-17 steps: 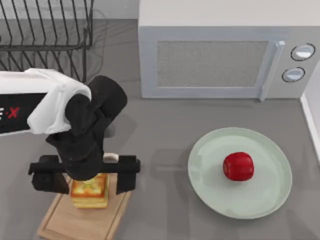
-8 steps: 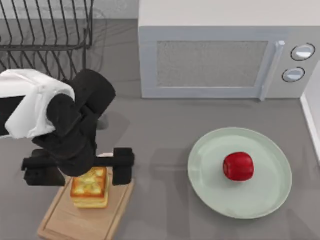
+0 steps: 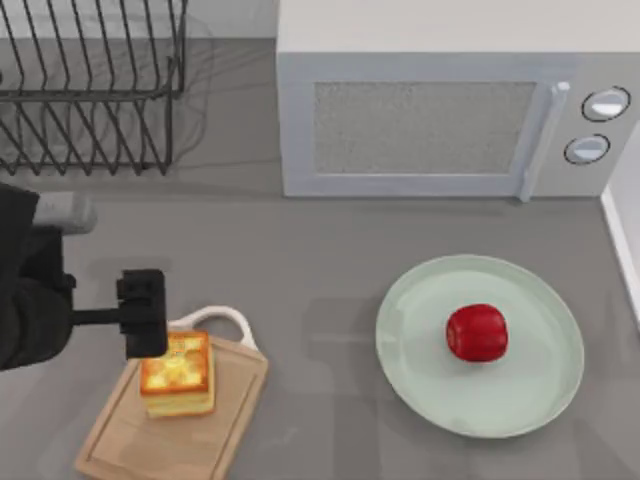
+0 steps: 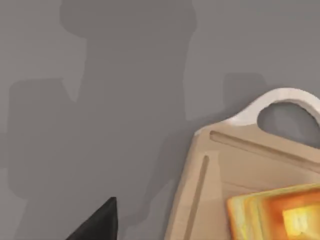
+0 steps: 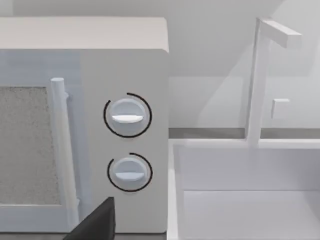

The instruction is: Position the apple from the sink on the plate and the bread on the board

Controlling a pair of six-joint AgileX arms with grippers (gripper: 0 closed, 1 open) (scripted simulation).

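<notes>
A big white boxy microwave (image 3: 455, 100) stands at the back of the grey counter (image 3: 320, 260) and serves as the landmark here; its two round dials also appear close up in the right wrist view, beside a white sink basin (image 5: 250, 190), which suggests the right arm is parked by the sink.

In front of the microwave, below its dials, lies the large round pale mint-green plate (image 3: 420, 380), and the small glossy red apple (image 3: 477, 333) sits a little off its centre, apparently put there for good.

Well to the left of the microwave's front, the rectangular light-wood cutting board (image 3: 120, 450) lies with its white loop handle turned towards the microwave. The small square golden-toasted slice of bread (image 3: 177, 372) rests on the board's handle end, free of any grip.

The left arm's black pincer (image 3: 142, 312) hangs just beside the bread, on its left side; whether its fingers are spread or closed cannot be told, but it holds nothing. Both placements look done.
</notes>
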